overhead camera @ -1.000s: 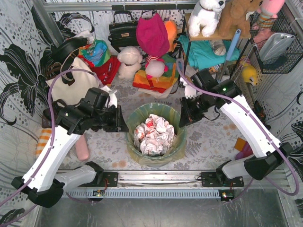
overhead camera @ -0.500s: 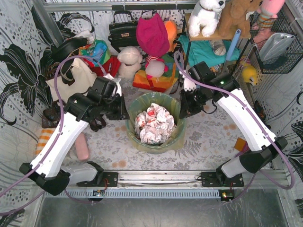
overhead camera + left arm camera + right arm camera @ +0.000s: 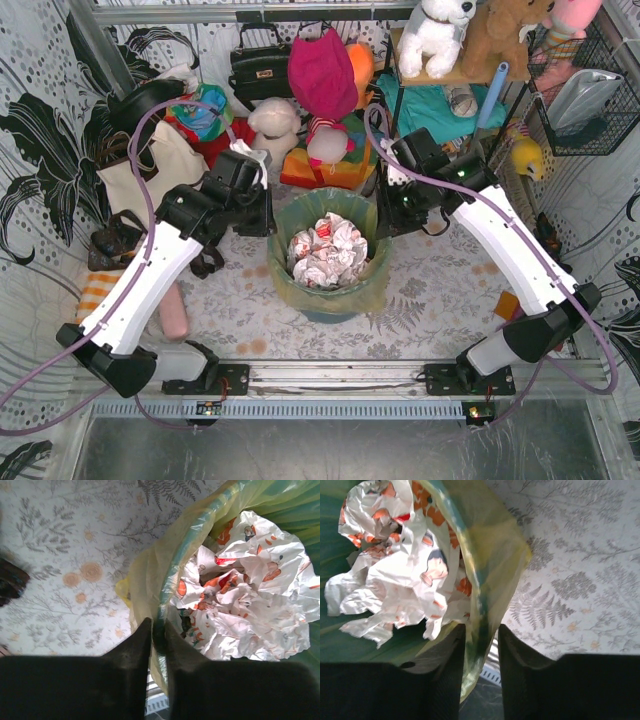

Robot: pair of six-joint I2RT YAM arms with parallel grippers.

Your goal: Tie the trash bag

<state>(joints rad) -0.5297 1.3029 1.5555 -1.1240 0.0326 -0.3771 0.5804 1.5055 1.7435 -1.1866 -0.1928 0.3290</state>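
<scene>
While my left gripper point(image 3: 157, 626) pinches the left rim of the bag point(image 3: 372, 288), which sits in the bin point(image 3: 330, 314) between both arms, my right gripper point(image 3: 481, 630) straddles the right rim, jaws apart. I should close it, then lift evenly.

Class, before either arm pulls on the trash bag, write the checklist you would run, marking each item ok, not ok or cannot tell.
1. Grip of left tool on the trash bag rim: ok, fingers nearly together on the film.
2. Grip of right tool on the opposite rim: not ok, jaws apart, film loose between them.
3. Whether left tool pinches film only, not the bin rim too: cannot tell.
4. Bag edge lifted off the bin: not ok, it is folded over the rim.
5. Crumpled paper waste inside the bag: ok.
</scene>
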